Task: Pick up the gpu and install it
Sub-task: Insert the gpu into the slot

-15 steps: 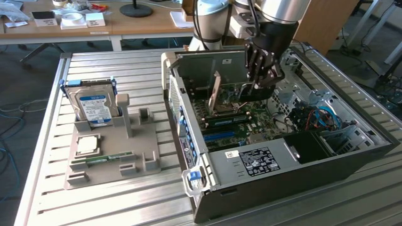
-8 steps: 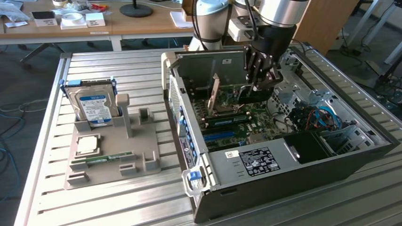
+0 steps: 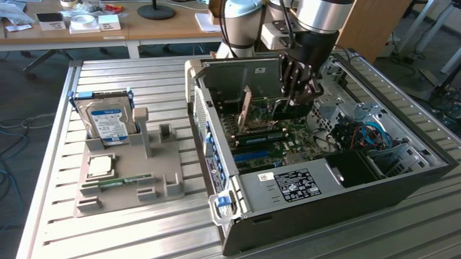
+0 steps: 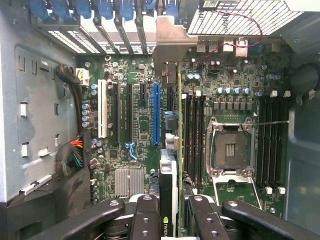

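Gripper (image 4: pixel 175 220), jaws closed on the gpu (image 4: pixel 169 175), one finger (image 4: pixel 145 217) on each flat face; the card is held edge-on and upright inside the open computer case (image 3: pixel 403 178), above the motherboard (image 4: pixel 135 135). Its long edge runs just beside the blue slot (image 4: pixel 156 112), between that slot and the memory slots (image 4: pixel 196 135); whether it touches the board cannot be told. The metal bracket (image 4: pixel 172 40) at the card's far end lies near the rear edge of the case, by the row of blue latches (image 4: pixel 105 9). Step in hand, by judgement: seating the card; this calls for the card's edge parallel to its slot, the bracket lined up with a rear opening, and pressure straight down without tilt, clear of the CPU socket (image 4: pixel 231 150). The case stands on the bench (image 3: pixel 144 237), toward its edge at the exterior view's right; the parts holder (image 3: pixel 133 162) lies well apart.
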